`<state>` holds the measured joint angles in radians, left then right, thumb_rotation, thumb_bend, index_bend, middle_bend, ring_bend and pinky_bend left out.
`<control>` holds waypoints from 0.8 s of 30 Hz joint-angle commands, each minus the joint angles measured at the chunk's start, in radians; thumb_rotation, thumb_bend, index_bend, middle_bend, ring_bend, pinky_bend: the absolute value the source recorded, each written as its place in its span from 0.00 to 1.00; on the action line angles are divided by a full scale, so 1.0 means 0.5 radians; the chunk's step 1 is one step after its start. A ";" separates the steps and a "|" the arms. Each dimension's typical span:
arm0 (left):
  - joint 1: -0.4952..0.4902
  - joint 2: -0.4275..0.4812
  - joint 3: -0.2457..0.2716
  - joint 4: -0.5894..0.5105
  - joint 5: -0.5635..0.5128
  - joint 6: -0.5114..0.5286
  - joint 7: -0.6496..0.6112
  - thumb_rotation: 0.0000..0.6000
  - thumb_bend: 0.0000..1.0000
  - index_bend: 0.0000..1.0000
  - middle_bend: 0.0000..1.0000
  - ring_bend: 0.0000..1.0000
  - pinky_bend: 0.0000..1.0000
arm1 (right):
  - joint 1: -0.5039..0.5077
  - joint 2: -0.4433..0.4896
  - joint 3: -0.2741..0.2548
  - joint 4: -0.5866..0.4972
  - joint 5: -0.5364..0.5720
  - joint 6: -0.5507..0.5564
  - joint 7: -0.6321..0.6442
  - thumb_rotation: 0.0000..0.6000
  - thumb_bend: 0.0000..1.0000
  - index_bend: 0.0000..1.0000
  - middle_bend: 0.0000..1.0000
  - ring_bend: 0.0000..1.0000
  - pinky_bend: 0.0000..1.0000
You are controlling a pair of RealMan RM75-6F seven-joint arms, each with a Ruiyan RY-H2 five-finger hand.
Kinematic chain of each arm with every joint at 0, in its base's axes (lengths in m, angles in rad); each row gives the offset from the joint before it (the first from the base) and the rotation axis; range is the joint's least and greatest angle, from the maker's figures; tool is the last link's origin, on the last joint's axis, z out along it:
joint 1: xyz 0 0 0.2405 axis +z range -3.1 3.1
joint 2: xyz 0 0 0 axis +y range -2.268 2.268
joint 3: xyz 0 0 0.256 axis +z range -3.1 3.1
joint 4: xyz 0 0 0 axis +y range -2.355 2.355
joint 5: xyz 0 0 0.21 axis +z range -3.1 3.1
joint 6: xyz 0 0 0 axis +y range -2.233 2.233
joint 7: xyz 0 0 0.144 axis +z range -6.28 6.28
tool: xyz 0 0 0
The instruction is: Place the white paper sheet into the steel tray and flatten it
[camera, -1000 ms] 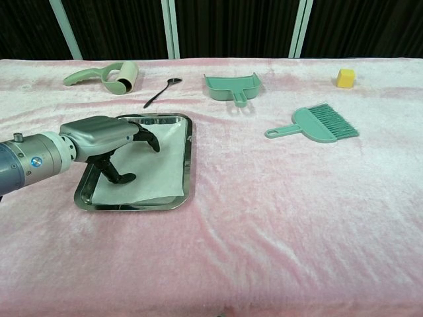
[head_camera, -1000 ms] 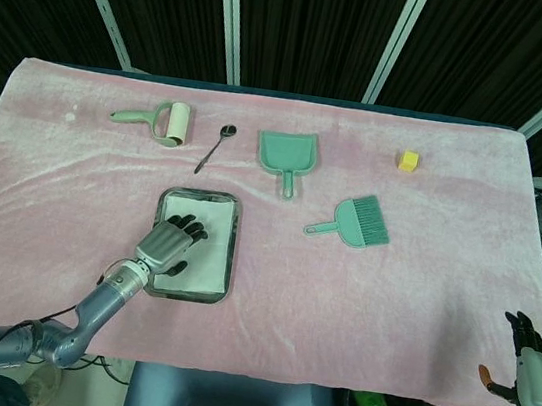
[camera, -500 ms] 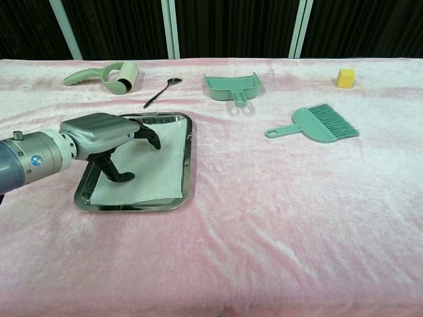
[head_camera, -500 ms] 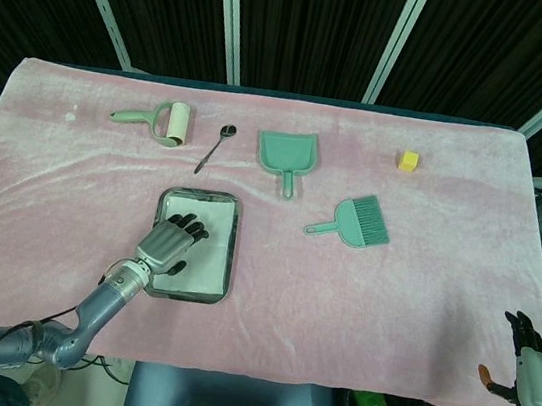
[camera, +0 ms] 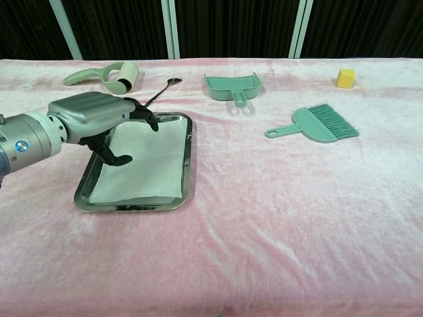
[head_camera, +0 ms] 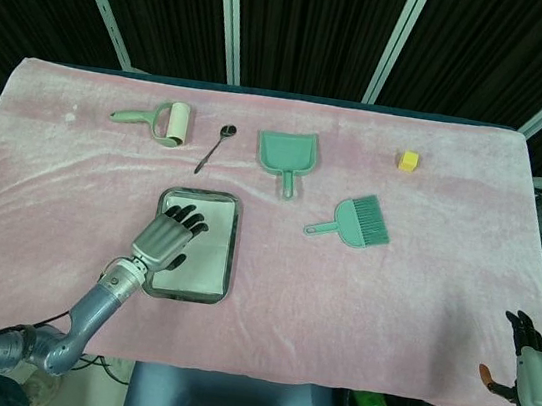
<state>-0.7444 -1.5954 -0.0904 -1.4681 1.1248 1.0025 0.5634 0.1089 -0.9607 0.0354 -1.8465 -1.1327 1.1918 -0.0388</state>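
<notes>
The white paper sheet lies flat inside the steel tray, left of the table's middle. My left hand hovers over the tray's left side, raised off the paper, palm down, fingers apart and holding nothing. In the chest view its thumb hangs down toward the sheet without clearly touching it. My right hand shows only in the head view, off the table's near right corner, fingers loosely spread and empty.
At the back stand a lint roller, a dark spoon, a green dustpan and a yellow cube. A green hand brush lies right of the tray. Pink cloth covers the table.
My left hand has lifted off the paper and drawn slightly left and up. The sheet stays flat in the tray. The right hand has not moved.
</notes>
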 commanded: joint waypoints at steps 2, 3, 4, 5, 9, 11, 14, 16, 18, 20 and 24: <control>0.140 0.243 0.037 -0.227 0.233 0.328 -0.005 1.00 0.32 0.20 0.13 0.05 0.08 | -0.007 -0.013 -0.001 0.019 -0.034 0.036 -0.022 1.00 0.25 0.00 0.01 0.09 0.16; 0.162 0.273 0.046 -0.246 0.248 0.351 -0.029 1.00 0.32 0.19 0.12 0.04 0.07 | -0.008 -0.015 -0.001 0.022 -0.041 0.043 -0.026 1.00 0.25 0.00 0.01 0.09 0.16; 0.197 0.319 0.060 -0.274 0.267 0.385 -0.068 1.00 0.31 0.18 0.10 0.03 0.05 | -0.009 -0.019 -0.001 0.027 -0.053 0.053 -0.030 1.00 0.25 0.00 0.01 0.09 0.16; 0.233 0.364 0.076 -0.297 0.284 0.417 -0.111 1.00 0.30 0.17 0.09 0.01 0.04 | -0.010 -0.024 -0.001 0.033 -0.068 0.064 -0.033 1.00 0.25 0.00 0.01 0.09 0.16; 0.450 0.569 0.155 -0.345 0.290 0.586 -0.354 1.00 0.29 0.15 0.07 0.01 0.02 | -0.023 -0.052 -0.007 0.081 -0.199 0.153 -0.057 1.00 0.25 0.00 0.01 0.09 0.16; 0.520 0.650 0.191 -0.358 0.310 0.613 -0.473 1.00 0.28 0.15 0.07 0.00 0.01 | -0.033 -0.072 -0.010 0.111 -0.260 0.197 -0.049 1.00 0.25 0.00 0.01 0.09 0.16; 0.617 0.746 0.247 -0.340 0.324 0.633 -0.622 1.00 0.28 0.14 0.05 0.00 0.01 | -0.042 -0.101 -0.008 0.158 -0.359 0.260 -0.025 1.00 0.25 0.00 0.00 0.09 0.15; 0.713 0.821 0.298 -0.334 0.322 0.657 -0.768 1.00 0.27 0.13 0.05 0.00 0.00 | -0.050 -0.139 -0.006 0.226 -0.488 0.348 0.000 1.00 0.25 0.00 0.00 0.09 0.15; 0.761 0.858 0.316 -0.327 0.340 0.672 -0.845 1.00 0.27 0.13 0.04 0.00 0.00 | -0.056 -0.169 -0.010 0.286 -0.574 0.403 0.022 1.00 0.25 0.00 0.00 0.09 0.15; 0.818 0.885 0.324 -0.307 0.370 0.725 -0.899 1.00 0.26 0.13 0.04 0.00 0.00 | -0.057 -0.196 -0.018 0.348 -0.655 0.446 0.046 1.00 0.25 0.00 0.00 0.09 0.15; 0.895 0.897 0.318 -0.260 0.466 0.841 -0.953 1.00 0.27 0.12 0.04 0.00 0.00 | -0.058 -0.210 -0.028 0.383 -0.671 0.430 0.111 1.00 0.25 0.00 0.00 0.09 0.15</control>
<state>-0.3139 -1.1559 0.0651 -1.6125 1.3333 1.3976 0.1050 0.0811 -1.0604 0.0241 -1.6611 -1.4645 1.4109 0.0078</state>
